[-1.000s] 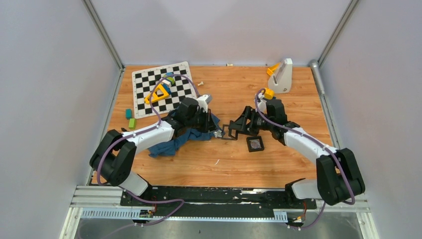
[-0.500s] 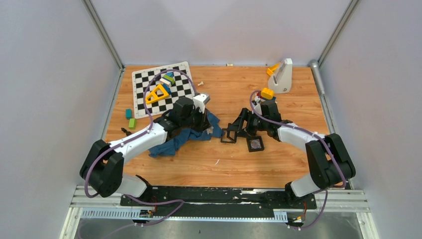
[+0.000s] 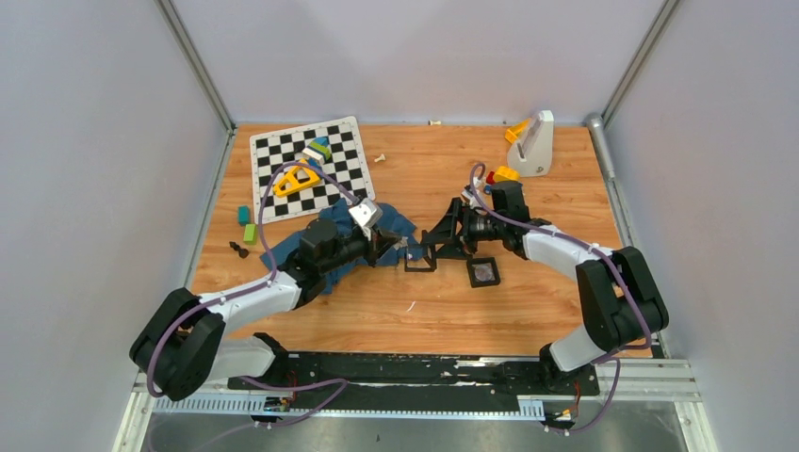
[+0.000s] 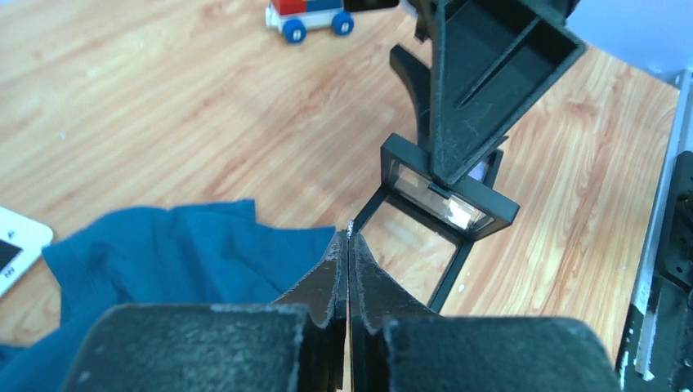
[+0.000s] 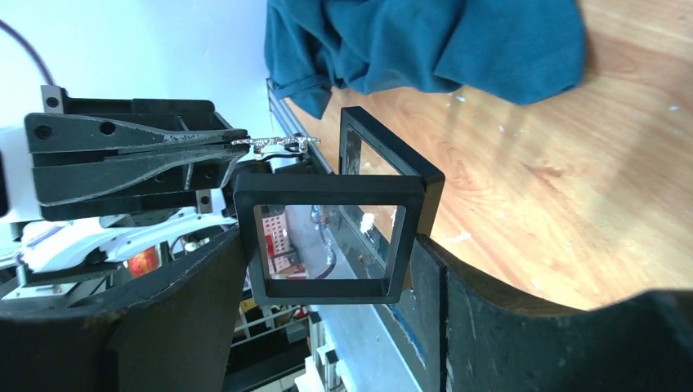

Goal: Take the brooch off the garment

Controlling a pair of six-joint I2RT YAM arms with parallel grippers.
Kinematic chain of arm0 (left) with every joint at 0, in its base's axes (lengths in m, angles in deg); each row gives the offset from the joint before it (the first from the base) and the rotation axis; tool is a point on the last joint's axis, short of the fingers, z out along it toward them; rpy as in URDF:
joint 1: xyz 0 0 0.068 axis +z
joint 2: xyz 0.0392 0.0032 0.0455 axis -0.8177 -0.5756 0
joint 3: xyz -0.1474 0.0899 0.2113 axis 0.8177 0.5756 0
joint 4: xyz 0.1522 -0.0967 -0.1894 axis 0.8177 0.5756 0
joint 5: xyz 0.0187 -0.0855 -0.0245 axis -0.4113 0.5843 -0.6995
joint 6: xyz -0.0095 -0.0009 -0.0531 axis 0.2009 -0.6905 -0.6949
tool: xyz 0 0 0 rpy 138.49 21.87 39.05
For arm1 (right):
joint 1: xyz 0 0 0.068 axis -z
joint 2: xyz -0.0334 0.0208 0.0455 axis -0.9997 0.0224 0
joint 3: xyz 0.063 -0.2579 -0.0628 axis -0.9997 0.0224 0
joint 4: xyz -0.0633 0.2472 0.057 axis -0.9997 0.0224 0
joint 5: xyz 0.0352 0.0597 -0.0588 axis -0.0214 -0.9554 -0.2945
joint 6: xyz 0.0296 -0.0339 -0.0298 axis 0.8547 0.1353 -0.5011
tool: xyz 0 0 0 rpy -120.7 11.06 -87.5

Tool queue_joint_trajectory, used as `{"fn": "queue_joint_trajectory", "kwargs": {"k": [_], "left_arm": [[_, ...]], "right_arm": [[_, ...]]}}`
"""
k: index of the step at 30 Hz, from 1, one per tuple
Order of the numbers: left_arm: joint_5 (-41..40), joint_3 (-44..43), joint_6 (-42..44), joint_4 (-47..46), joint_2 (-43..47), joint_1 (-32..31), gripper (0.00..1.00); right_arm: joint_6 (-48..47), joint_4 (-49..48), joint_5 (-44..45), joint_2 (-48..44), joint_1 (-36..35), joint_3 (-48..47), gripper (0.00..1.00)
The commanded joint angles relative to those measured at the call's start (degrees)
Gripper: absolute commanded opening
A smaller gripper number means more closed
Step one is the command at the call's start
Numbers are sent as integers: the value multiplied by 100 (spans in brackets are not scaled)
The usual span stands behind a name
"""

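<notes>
The tiny silvery-white brooch (image 5: pixel 276 144) is nipped at the very tips of the left claw (image 5: pixel 242 141), whose two black fingers are pressed together on it. In the left wrist view it shows only as a pale glint at the closed tips. It hangs in the air, apart from the cloth and just beside the upper edge of an open black square hinged box with clear windows (image 5: pixel 327 237).

The right claw (image 3: pixel 435 243) pinches that box by one of its two frames, a finger on either side. The other frame stands swung open at an angle towards the left claw. The two claws meet tip to tip near the middle of the wood-grain tabletop (image 3: pixel 424 311).

The large dark teal-blue cloth garment (image 5: pixel 425 41) lies crumpled on the tabletop just behind the left claw, partly under that arm's wrist.

A second black square box (image 3: pixel 484 273) lies flat on the tabletop beneath the right arm, with something pale inside.

Further off are:
- a black-and-white chequered board (image 3: pixel 269 151) at the far left, carrying a yellow triangular frame (image 3: pixel 297 179) and some small coloured blocks
- a white wedge-shaped stand (image 3: pixel 534 141) at the far right
- a small red, white and blue toy car (image 4: pixel 306 16) beyond the right claw
</notes>
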Motion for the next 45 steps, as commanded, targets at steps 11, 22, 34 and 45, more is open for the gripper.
{"fn": "queue_joint_trajectory", "kwargs": {"k": [11, 22, 34, 45], "left_arm": [[517, 360, 147, -2308, 235, -23, 0], [606, 401, 150, -2317, 146, -35, 0], [737, 536, 206, -2416, 94, -64, 0], [713, 512, 410, -2503, -98, -203, 0]], "right_arm": [[512, -340, -841, 14, -77, -295, 33], [705, -375, -927, -64, -82, -384, 33], [945, -364, -1030, -71, -73, -596, 33], [1124, -454, -1151, 20, -82, -653, 33]]}}
